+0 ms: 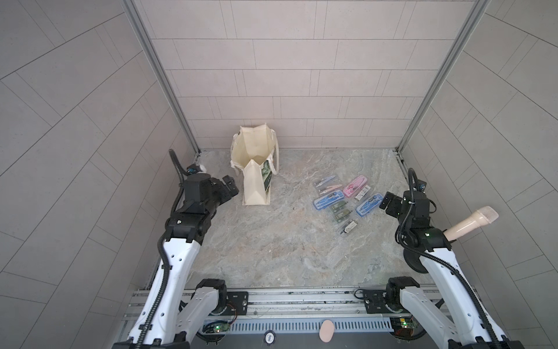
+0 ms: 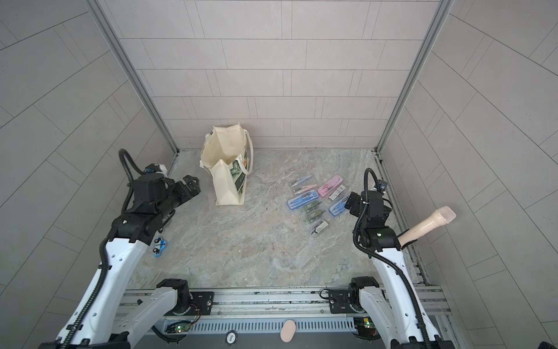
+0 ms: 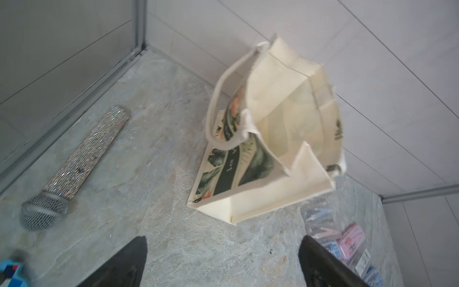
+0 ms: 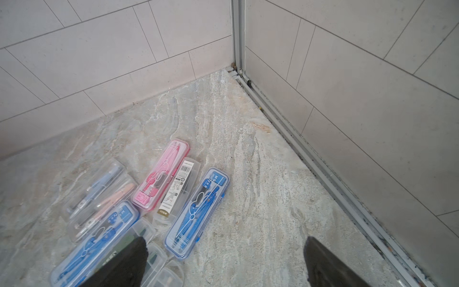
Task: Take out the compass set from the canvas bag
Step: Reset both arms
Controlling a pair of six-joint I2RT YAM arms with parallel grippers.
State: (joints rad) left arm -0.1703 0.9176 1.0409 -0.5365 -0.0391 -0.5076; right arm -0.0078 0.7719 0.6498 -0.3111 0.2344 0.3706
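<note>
— Marble tabletop (image 1: 271, 247), grey tiled walls, and we have the canvas bag (image 1: 256, 181) standing open, upper left of centre in both top views.
— Our left gripper (image 1: 232, 187) sits just beside it, jaws wide and empty. The right gripper (image 1: 385, 201) is the same, at the right edge of the compass set cases (image 1: 341, 201).
— We can't make out a case inside. If one lies there, we'd steady the bag's rim and reach straight down.
</note>
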